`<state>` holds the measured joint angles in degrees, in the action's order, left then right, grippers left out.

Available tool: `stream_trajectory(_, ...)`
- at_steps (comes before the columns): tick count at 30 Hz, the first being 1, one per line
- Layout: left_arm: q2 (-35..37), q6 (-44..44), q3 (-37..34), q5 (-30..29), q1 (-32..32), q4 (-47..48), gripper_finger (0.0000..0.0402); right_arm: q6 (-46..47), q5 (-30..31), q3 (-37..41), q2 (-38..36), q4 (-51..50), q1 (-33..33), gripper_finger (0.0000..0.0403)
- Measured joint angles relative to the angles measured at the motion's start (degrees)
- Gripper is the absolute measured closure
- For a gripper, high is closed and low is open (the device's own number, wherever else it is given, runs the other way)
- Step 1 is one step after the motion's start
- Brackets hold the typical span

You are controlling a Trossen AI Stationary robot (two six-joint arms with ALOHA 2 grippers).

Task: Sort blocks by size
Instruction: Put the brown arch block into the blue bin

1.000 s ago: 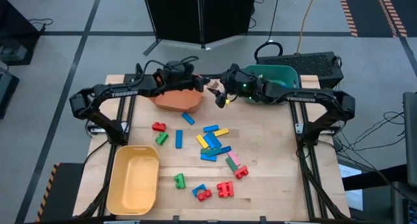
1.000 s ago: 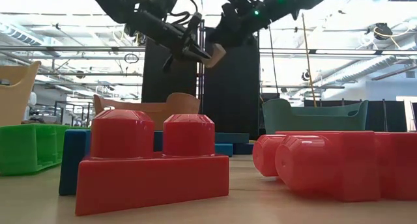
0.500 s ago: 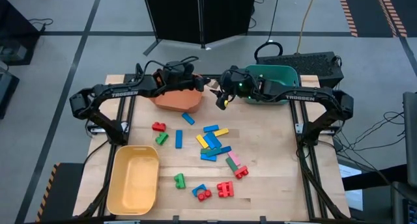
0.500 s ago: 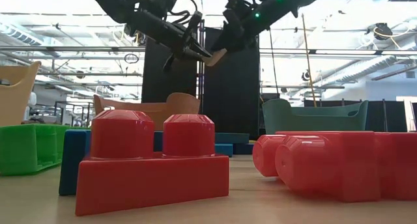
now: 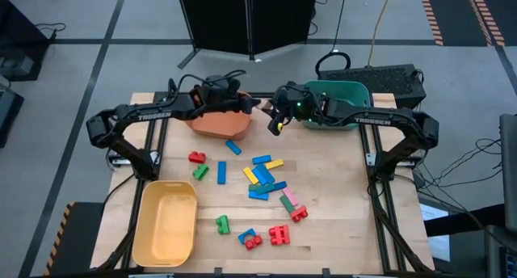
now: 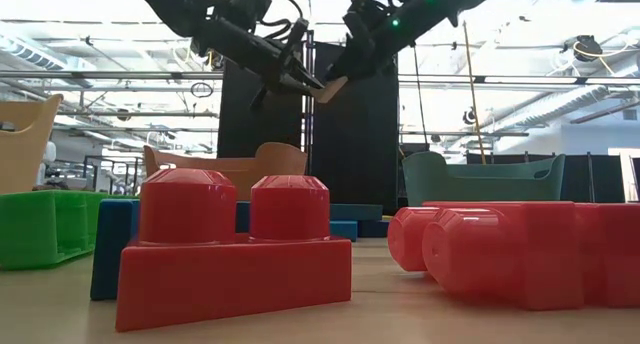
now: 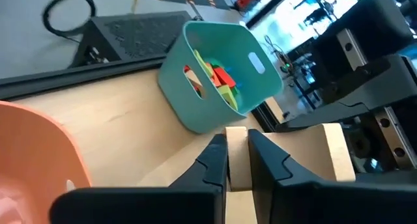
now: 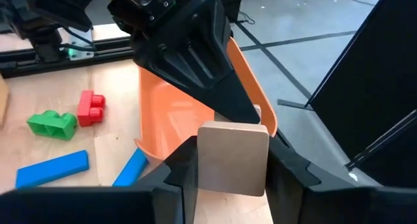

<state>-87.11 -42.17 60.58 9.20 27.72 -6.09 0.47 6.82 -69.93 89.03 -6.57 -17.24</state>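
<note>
Both arms are meeting high above the table's far edge, between the orange bin and the teal bin. The left gripper is pinching a pale wooden block edge-on, jaws narrow. The right gripper is closing its fingers on the same block's flat sides. From overhead the block is nearly hidden between the fingertips. The coloured blocks are lying scattered mid-table; red bricks are blocking most of the low view.
</note>
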Motion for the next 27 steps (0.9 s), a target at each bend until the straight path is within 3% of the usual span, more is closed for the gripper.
stream_trajectory(4,1.02,-0.16,0.00,3.39,1.27,0.26,0.0344,0.61,-0.73,-0.09,-1.68,-2.28,-0.32,0.0288)
stream_trajectory(11,2.05,1.14,0.09,5.76,4.34,0.71,0.0292,0.59,0.14,0.02,-8.25,-15.66,-3.30,0.0288)
stream_trajectory(19,2.98,5.48,0.04,14.28,5.43,3.73,0.0288,0.50,5.09,-0.02,-15.81,-35.91,-8.80,0.0288)
stream_trajectory(23,4.16,8.18,0.04,14.71,5.18,6.43,0.0288,1.33,5.45,0.98,-18.22,-44.43,-12.49,0.0281)
stream_trajectory(27,5.58,11.71,0.04,14.80,4.91,10.27,0.0288,1.53,4.95,5.85,-20.66,-45.83,-16.51,0.0277)
